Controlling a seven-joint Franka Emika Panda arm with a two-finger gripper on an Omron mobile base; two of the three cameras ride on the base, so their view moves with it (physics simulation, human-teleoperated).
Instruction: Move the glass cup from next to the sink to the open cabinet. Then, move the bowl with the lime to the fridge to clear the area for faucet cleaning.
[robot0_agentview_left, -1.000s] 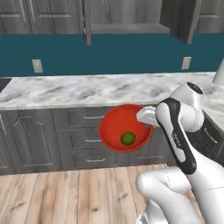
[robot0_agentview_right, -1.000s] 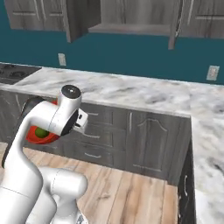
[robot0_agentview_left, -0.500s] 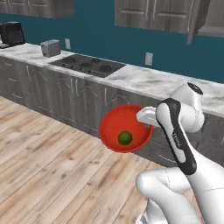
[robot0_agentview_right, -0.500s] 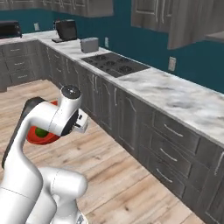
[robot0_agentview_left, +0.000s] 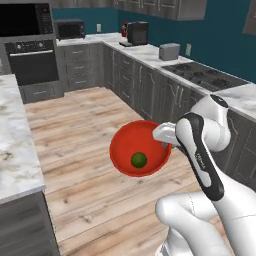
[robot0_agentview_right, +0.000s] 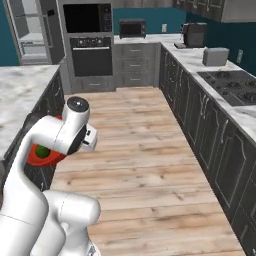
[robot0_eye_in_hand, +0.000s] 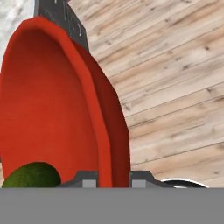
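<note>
Red bowl (robot0_agentview_left: 140, 148) is wide, shallow, round, held up in air over wood floor, clamped at its rim, opening tilted twd left base cam. Lime (robot0_agentview_left: 139, 160), small dark green ball, sits inside at low side of bowl. Fridge (robot0_agentview_right: 34, 31) far back, door open, pale shelves visible.

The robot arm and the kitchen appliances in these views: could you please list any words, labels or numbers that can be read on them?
On the arm's dark forearm band: a small pale marking, too blurred to read.
On the oven, microwave, coffee machine, toaster, red bowl and lime: no text can be made out.
</note>
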